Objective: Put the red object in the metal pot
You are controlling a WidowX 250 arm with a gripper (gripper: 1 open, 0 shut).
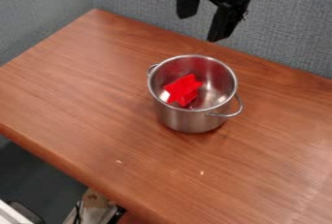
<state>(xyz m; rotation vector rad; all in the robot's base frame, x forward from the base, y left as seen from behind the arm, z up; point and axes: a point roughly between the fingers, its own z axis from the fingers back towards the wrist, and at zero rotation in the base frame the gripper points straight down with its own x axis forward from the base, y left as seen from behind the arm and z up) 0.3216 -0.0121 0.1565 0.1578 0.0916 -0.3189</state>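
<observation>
The metal pot [195,94] stands upright near the middle of the wooden table, shiny steel with a small loop handle on its right side. The red object [182,90] lies inside it, tilted against the left inner wall. My gripper [208,13] hangs high above the table's far edge, behind and above the pot, well apart from it. Its two black fingers are spread wide and hold nothing.
The brown wooden table [78,82] runs diagonally, with its front edge dropping off at the lower left. A grey wall stands behind it. Some clutter shows on the floor [93,208] below the front edge.
</observation>
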